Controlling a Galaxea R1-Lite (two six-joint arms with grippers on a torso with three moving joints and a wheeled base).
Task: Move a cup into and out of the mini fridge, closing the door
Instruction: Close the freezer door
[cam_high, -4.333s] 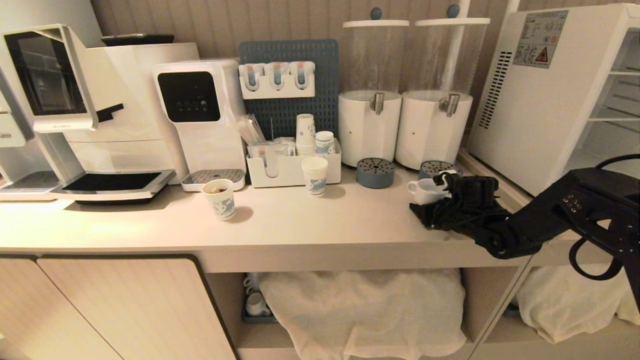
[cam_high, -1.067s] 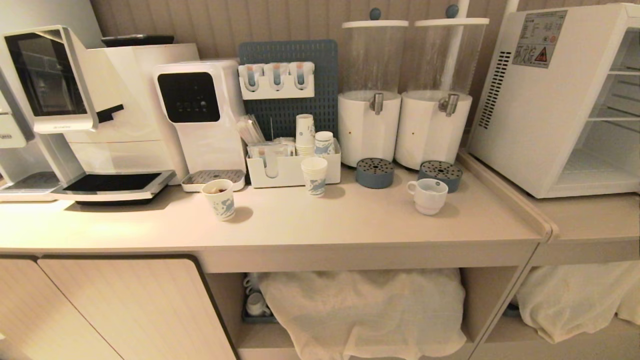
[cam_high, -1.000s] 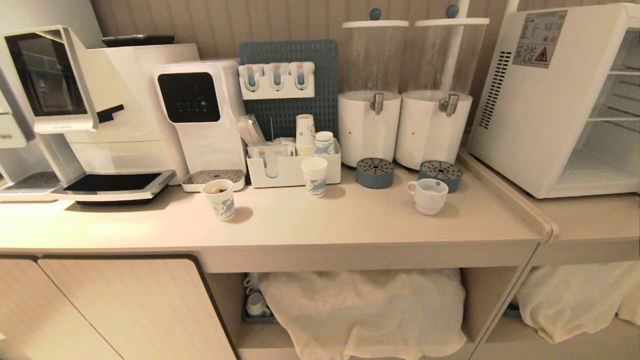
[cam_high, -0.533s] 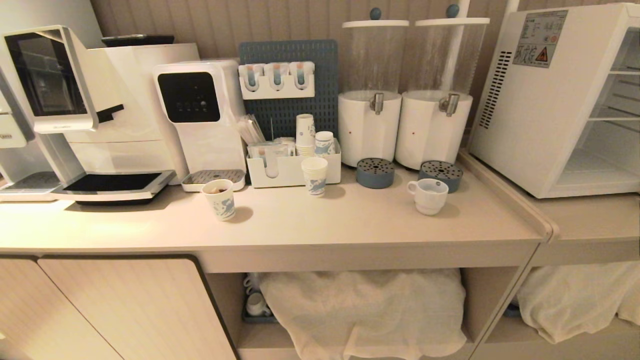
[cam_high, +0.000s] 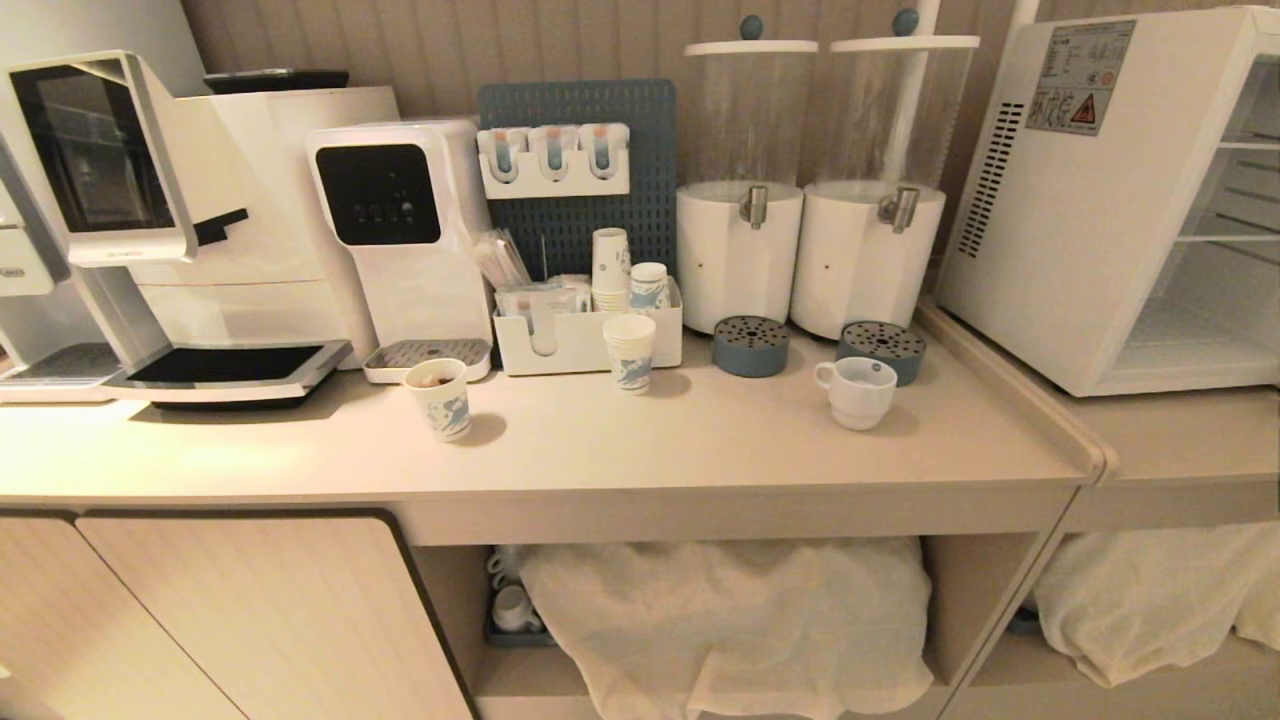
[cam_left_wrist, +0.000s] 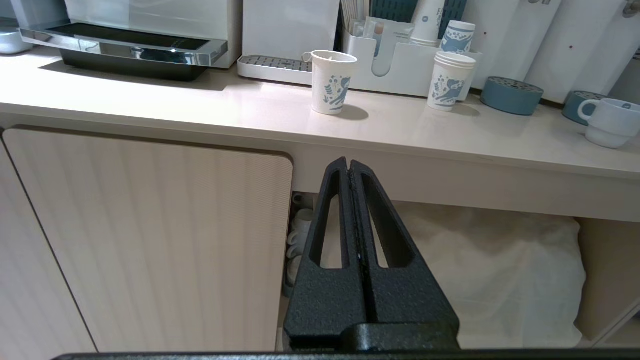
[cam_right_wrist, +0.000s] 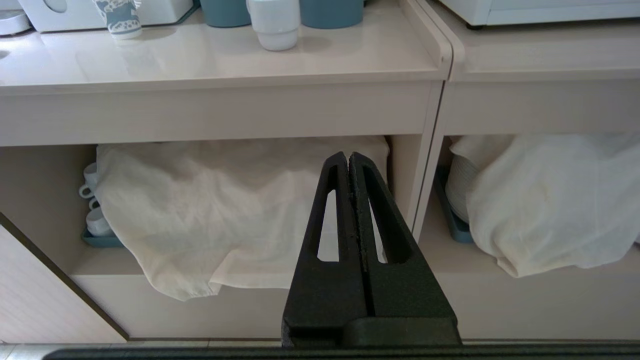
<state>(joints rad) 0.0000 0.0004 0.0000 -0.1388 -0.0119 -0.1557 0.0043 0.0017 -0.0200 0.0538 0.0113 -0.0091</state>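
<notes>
With both arms parked low before the desk (cam_high: 560, 450), left gripper (cam_left_wrist: 349, 165) and right gripper (cam_right_wrist: 348, 159) empty, fingers pressed together. Cup (cam_high: 858, 391) upright on the desk by the blue drip tray (cam_high: 882, 349), outside the mini fridge (cam_high: 1120, 190). Probably between steps, fridge front apparently open; next: reach the door, not in view, and shut it.

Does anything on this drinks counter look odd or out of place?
Mostly tidy. The mini fridge shows its shelves with no door across its front, and one paper cup stands alone, apart from the others.
</notes>
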